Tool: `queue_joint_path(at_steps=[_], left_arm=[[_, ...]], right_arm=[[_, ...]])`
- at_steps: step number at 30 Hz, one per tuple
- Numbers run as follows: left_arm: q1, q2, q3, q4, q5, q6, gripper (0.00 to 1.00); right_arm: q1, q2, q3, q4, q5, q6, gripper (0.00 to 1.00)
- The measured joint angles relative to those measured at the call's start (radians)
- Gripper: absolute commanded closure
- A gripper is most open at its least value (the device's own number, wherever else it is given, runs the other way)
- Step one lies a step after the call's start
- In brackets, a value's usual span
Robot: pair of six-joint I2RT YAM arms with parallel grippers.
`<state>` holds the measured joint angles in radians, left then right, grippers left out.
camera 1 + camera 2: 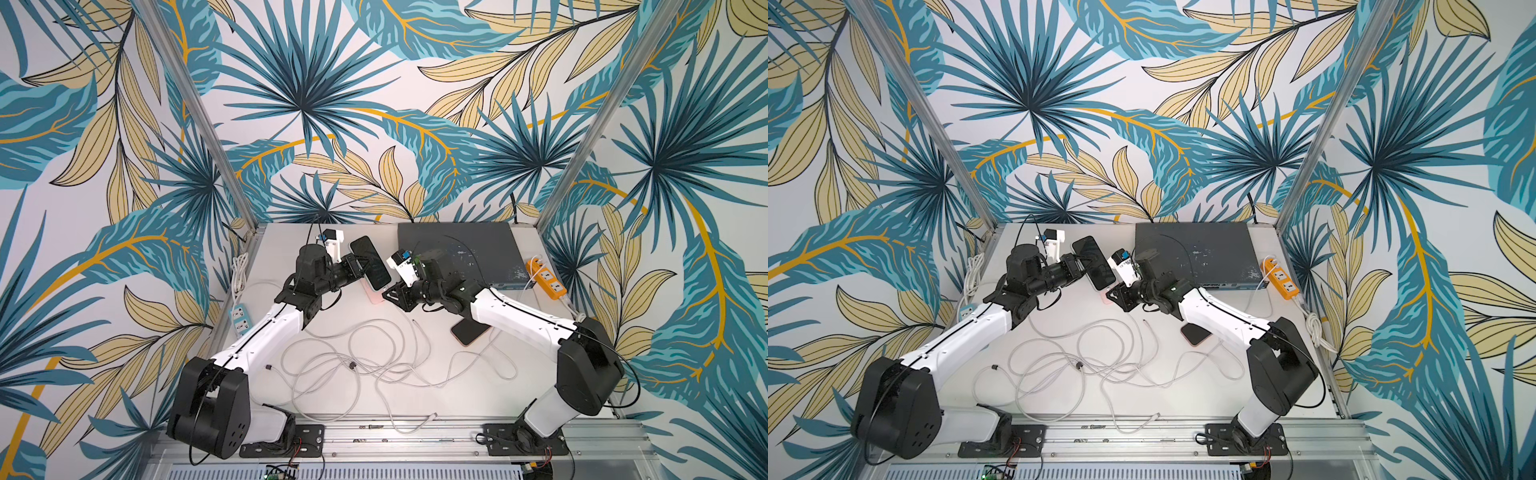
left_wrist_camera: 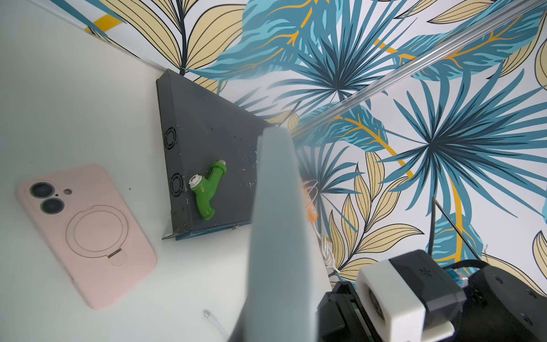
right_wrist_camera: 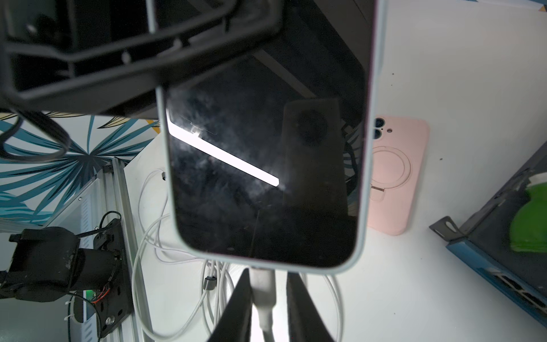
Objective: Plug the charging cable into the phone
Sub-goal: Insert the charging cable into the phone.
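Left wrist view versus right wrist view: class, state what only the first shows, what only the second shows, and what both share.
Only the left wrist view: the orange power strip and the right arm's camera. Only the right wrist view: the dark screen of the held phone, and the white plug at its bottom edge, between the right end effector's fingers. Both: the pink phone lying face down, the grey box, the green fitting on it, and the held phone.
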<state>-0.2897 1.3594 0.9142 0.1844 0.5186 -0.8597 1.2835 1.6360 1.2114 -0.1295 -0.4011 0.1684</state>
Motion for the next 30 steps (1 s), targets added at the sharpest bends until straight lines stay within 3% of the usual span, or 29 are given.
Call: queue_joint_path(at_steps=[5,12,23,30], left_arm=[[0.003,-0.001,-0.001,0.000,-0.002,0.000,1.00],[0.003,-0.006,-0.012,0.013,-0.003,-0.001,1.00],[0.002,-0.044,-0.077,0.094,-0.026,-0.028,1.00],[-0.014,-0.063,-0.108,0.114,-0.079,-0.026,1.00]], right_arm=[[0.005,0.007,0.013,0.000,0.000,-0.001,0.94],[0.006,0.007,0.014,-0.002,0.003,0.001,1.00],[0.014,0.008,0.046,-0.034,0.040,0.000,1.00],[0.016,0.056,0.142,-0.157,0.043,-0.065,1.00]])
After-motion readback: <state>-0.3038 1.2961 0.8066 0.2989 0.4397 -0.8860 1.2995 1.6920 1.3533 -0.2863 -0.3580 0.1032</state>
